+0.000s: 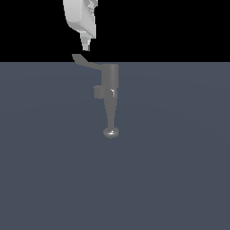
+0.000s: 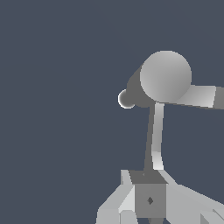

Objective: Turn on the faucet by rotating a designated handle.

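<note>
On the flat blue-grey ground, the small grey metallic faucet [image 1: 110, 99] is stood. Its thin flat grey lever handle [image 1: 85, 62] is projected toward the exterior view's left. Directly above the upturned tip, the white gripper [image 1: 86, 45] is positioned; finger spread cannot be told.

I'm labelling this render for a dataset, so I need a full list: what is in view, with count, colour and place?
faucet: one, grey metallic, upright on the floor near the middle of the exterior view.
handle: one, grey flat lever, projecting from the faucet's top toward the exterior view's left.
side block: one, grey, on the faucet body's left in the exterior view.
floor: one, dark blue-grey, under everything.
gripper: one, white, just above the handle's tip; open or shut cannot be told.
</note>
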Available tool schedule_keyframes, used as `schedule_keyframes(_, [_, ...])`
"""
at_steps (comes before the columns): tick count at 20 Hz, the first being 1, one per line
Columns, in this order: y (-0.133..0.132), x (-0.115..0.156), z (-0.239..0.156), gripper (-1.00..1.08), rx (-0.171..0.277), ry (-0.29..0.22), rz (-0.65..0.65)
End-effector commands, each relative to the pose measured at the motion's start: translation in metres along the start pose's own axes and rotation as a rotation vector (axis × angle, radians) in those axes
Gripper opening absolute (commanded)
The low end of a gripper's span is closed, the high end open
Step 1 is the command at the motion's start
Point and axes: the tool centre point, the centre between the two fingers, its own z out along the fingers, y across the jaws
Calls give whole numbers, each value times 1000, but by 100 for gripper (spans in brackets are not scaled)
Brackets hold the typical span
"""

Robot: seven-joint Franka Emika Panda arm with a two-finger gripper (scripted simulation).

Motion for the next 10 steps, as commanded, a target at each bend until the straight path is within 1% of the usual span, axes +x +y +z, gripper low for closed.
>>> schedule_keyframes(1, [-7,-4,9,-100,3,8,50])
schedule_keyframes(10, [-20,-12,28,-100,11,25,152])
